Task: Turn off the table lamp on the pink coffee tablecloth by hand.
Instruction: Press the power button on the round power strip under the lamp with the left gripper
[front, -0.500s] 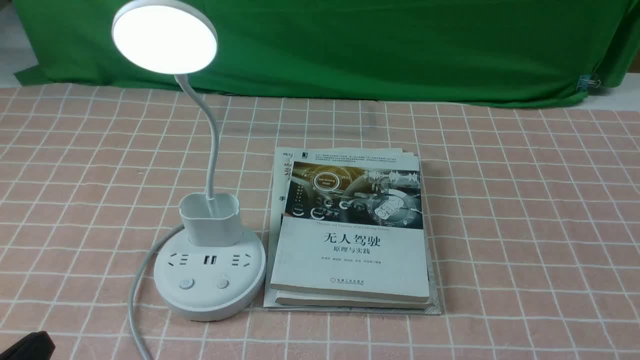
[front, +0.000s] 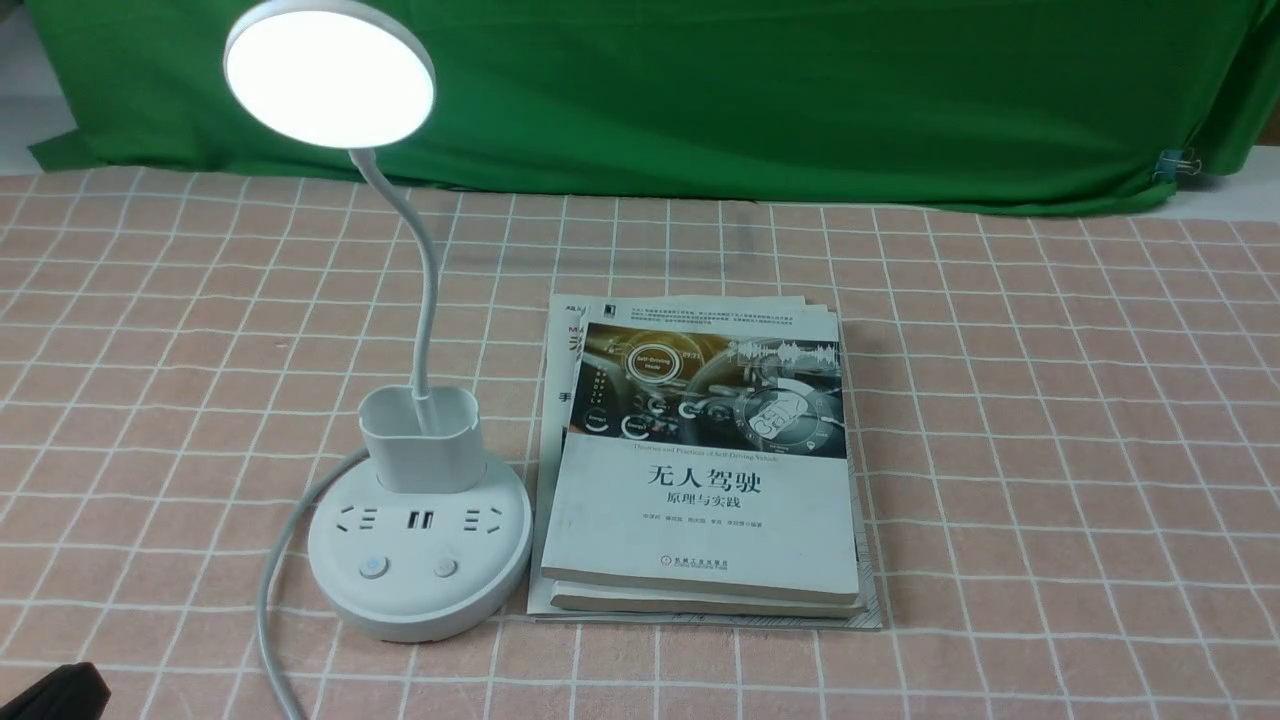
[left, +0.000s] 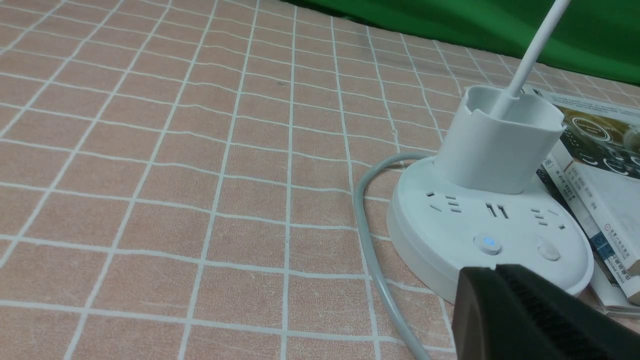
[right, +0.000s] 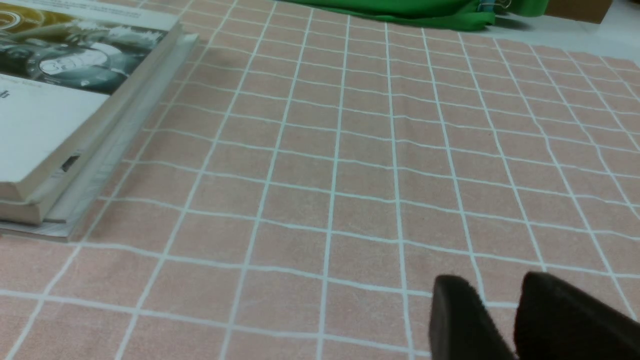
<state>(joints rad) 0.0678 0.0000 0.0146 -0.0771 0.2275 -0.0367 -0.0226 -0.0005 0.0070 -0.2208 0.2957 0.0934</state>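
Holder (front: 420, 445) on table lamp (front: 400, 600) holds neck (front: 428, 300); left fingers (left: 530, 310) closed, right fingers (right: 457, 315) slightly apart

Green backdrop cloth (front: 760, 100) spans the rear — draped; clip (front: 1180, 162) at right.

The pink grid tablecloth (front: 1050, 400) fills most of the frame, and a green cloth (front: 750, 90) lies across its top edge. The lamp (front: 420, 560) stands left of centre, low in the frame. Its cord (front: 275, 560) curves to the bottom edge. Stacked books (front: 700, 470) lie at centre, just right of the lamp's base.
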